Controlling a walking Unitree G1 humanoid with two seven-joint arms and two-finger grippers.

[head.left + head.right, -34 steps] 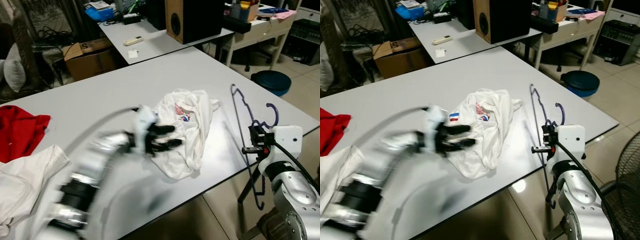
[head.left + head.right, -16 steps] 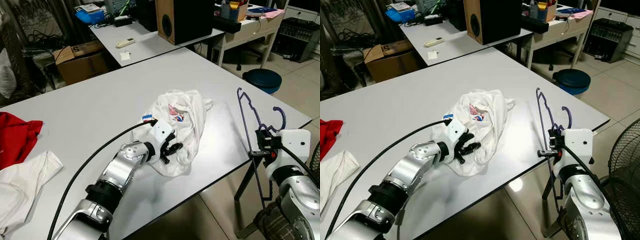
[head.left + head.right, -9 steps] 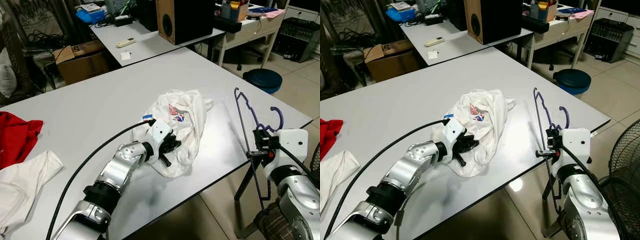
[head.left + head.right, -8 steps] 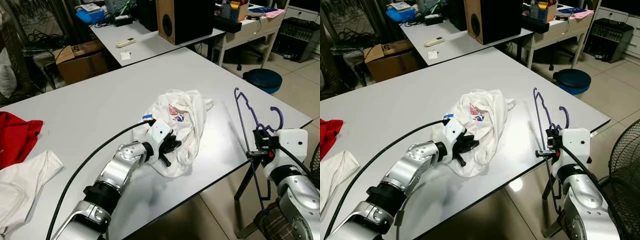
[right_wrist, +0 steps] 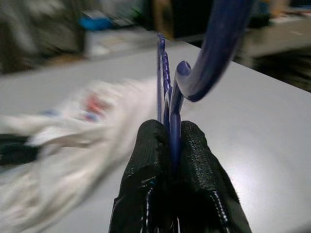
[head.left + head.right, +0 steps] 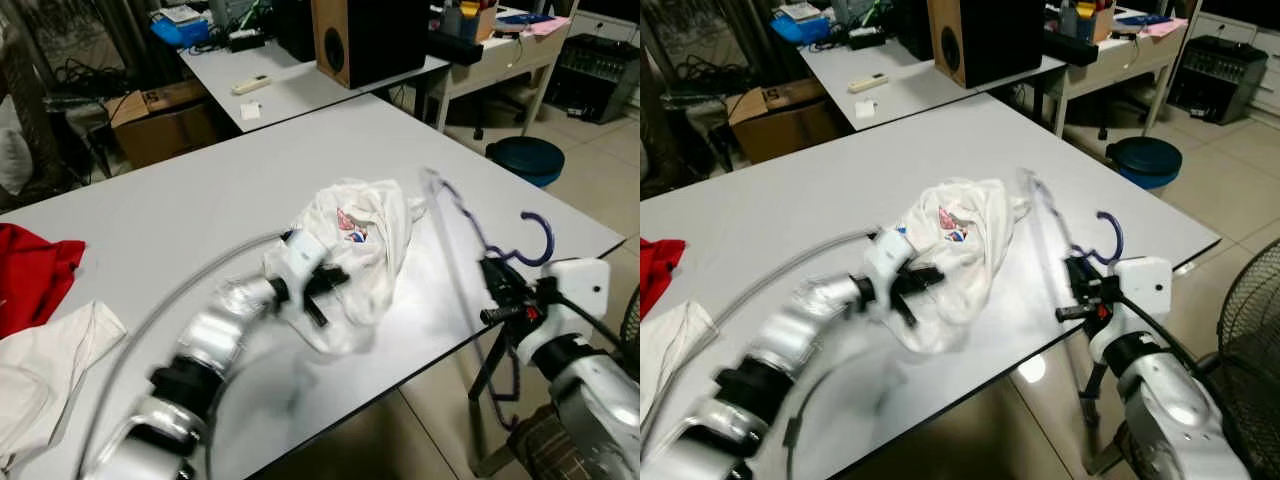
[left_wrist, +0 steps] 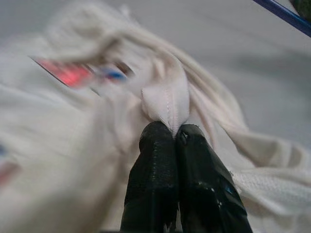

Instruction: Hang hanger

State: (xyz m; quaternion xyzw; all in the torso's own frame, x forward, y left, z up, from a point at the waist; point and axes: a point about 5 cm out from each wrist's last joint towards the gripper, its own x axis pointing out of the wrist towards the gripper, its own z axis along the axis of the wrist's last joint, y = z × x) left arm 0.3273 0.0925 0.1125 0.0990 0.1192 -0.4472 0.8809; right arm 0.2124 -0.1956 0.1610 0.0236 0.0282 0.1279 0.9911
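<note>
A crumpled white T-shirt (image 6: 365,245) with a red and blue print is seen lying on the grey table (image 6: 200,200), near its front right part. A fold of the shirt's hem is pinched between the closed black fingers of the left gripper (image 7: 173,136), which is placed at the near left side of the garment; the arm is blurred in the head views. The purple hanger (image 6: 1065,235) is held by the right gripper (image 5: 174,141) just beside the table's right front edge, its neck clamped tight between the two fingers (image 5: 150,160), with the hook curling upward and the frame tilted over the table toward the shirt. A red cloth (image 6: 35,275) and another white garment (image 6: 45,370) are seen at the table's left end.
</note>
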